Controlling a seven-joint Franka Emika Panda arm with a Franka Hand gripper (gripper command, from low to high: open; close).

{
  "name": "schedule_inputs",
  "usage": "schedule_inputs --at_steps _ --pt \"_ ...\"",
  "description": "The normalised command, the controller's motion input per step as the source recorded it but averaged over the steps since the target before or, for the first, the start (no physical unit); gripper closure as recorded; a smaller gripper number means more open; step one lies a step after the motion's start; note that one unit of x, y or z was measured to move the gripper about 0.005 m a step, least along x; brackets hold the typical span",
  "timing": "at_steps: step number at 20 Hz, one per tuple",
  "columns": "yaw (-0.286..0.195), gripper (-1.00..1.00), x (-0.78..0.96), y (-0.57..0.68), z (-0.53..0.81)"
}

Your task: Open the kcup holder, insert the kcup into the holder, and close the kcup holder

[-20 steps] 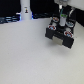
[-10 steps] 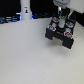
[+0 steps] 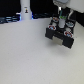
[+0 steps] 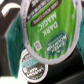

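Broadly, I see the white surface (image 3: 30,55) filling most of the exterior view, with the black kcup holder (image 3: 62,34) standing toward two o'clock, its drawer seemingly drawn open and pods showing in its round slots. My gripper (image 3: 63,16) hangs directly above the holder, at about twelve o'clock of it, descending out of the frame's upper edge.

From the wrist camera, the kcup (image 4: 50,30) dominates the picture: a green lid, printed with what reads as "DARK MAGIC", faces the lens almost squarely, so I judge its axis runs roughly along the gripper's approach line. Next to it, at about seven o'clock, sits another pod (image 4: 30,62) with a dark and pale lid, close beside the green one.

The jaws are closed on the green pod; both fingertips show clearly in the wrist view. The kcup is still carried, not yet seated in a slot.

My reading: the insertion step is in hand, and it turns on the pod sitting straight below the jaws, over an empty slot.
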Motion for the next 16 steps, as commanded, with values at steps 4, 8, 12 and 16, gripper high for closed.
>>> schedule_inputs --at_steps 4,8,12,16 --pt "0.044 1.0 0.0 0.03 -0.25" --pt "0.029 1.0 0.05 0.06 -0.15" --pt "0.024 1.0 0.09 0.09 -0.13" --pt "0.029 1.0 0.1 0.11 -0.16"
